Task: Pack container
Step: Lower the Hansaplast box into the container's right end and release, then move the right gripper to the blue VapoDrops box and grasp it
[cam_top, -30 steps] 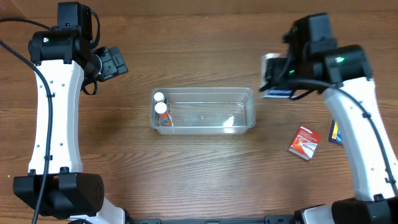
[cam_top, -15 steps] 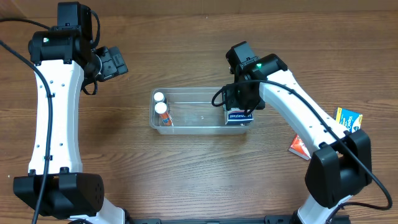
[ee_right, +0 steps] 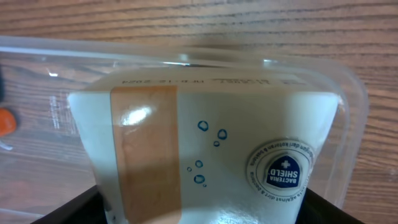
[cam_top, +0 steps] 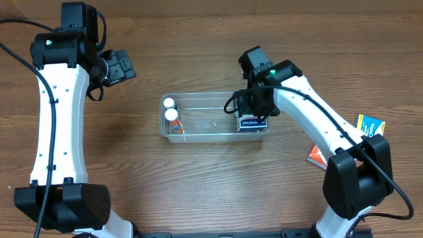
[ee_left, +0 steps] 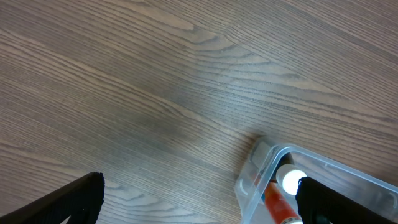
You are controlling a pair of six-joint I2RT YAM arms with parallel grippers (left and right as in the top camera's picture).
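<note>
The clear plastic container [cam_top: 215, 107] sits mid-table and shows in the left wrist view [ee_left: 261, 163] and the right wrist view [ee_right: 348, 99]. Two white-capped tubes [cam_top: 172, 120] lie in its left end; one shows in the left wrist view [ee_left: 281, 199]. My right gripper [cam_top: 254, 120] is shut on a white and blue bandage box [ee_right: 205, 149] and holds it low inside the container's right end. My left gripper [ee_left: 199, 202] is open and empty over bare table, left of the container.
A red and white box [cam_top: 317, 155] lies on the table right of the container, partly behind my right arm. A yellow and blue box [cam_top: 371, 125] lies at the far right.
My right arm swung left from beside the container, carrying the bandage box into the container's right end, then settled slightly. The left arm has not moved.
</note>
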